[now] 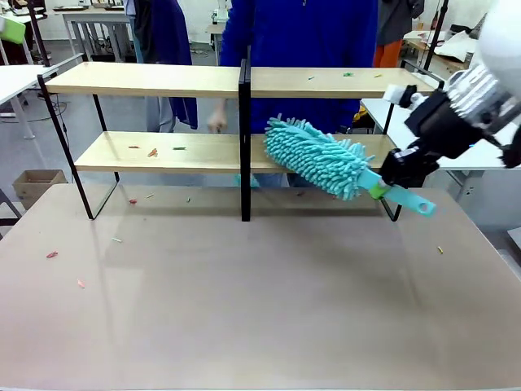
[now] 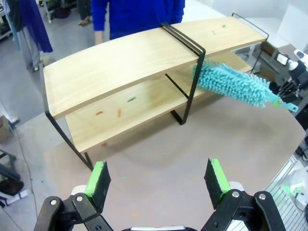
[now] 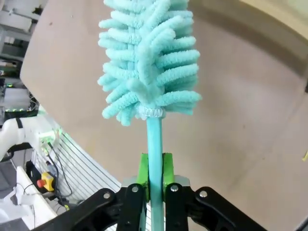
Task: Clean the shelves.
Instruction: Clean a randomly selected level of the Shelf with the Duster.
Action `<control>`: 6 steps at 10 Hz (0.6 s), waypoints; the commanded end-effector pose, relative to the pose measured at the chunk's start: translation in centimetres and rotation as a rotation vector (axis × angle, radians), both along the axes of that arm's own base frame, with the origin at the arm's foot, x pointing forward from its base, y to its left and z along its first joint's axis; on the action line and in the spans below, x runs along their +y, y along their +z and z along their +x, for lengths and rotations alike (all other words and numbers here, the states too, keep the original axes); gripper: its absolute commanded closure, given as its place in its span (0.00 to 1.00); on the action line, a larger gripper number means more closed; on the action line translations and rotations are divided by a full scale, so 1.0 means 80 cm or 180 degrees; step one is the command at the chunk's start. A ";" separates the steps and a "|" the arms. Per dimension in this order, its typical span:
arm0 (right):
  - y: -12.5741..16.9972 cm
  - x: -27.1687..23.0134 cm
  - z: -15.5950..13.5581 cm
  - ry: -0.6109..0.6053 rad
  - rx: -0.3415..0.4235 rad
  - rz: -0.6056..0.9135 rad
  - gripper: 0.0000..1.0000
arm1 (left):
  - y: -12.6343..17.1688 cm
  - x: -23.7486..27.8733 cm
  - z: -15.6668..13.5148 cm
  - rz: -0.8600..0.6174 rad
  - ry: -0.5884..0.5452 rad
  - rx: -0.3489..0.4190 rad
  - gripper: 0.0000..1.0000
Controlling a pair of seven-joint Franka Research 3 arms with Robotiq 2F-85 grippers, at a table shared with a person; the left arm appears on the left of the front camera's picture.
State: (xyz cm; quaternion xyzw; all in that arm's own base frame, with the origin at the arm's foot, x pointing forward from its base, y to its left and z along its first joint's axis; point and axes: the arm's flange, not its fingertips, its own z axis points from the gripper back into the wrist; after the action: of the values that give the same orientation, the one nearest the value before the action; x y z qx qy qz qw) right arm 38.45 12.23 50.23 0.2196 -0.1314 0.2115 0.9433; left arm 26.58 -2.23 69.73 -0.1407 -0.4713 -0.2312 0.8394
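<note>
The shelves (image 1: 163,80) are a two-tier rack of light wooden boards on a black frame, standing at the table's far side; they also appear in the left wrist view (image 2: 120,62). Small scraps lie on both boards. My right gripper (image 1: 383,189) is shut on the handle of a teal fluffy duster (image 1: 313,155), whose head rests on the lower board just right of the central upright. In the right wrist view the green pads (image 3: 167,173) clamp the duster handle (image 3: 155,144). My left gripper (image 2: 159,180) hangs open above the table, in front of the rack.
A person in a blue top (image 1: 301,32) stands behind the rack, one hand near the lower board. Small red and green scraps (image 1: 52,254) dot the brown table (image 1: 244,309). A cardboard box (image 1: 32,183) sits on the floor at left.
</note>
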 end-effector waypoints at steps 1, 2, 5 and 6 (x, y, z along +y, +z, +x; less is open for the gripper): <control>0.004 0.025 0.034 -0.0367 0.0136 -0.0003 0.87 | 0.000 0.001 0.000 -0.0032 -0.0040 -0.0006 0.00; 0.003 0.029 0.038 -0.0497 0.0293 0.0032 0.87 | 0.000 0.001 0.000 -0.0032 -0.0040 -0.0006 0.00; 0.014 0.011 0.034 -0.1671 0.0986 0.0325 0.87 | 0.000 0.001 0.000 -0.0032 -0.0040 -0.0006 0.00; 0.021 -0.006 0.022 -0.2491 0.0866 0.0215 0.87 | 0.000 0.001 0.000 -0.0032 -0.0040 -0.0006 0.00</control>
State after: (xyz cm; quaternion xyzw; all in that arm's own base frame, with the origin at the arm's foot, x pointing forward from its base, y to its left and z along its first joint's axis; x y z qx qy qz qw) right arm 41.75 12.18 50.80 0.2366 -0.0626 -0.0673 0.9672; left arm 26.59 -2.22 69.73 -0.1408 -0.4713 -0.2312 0.8394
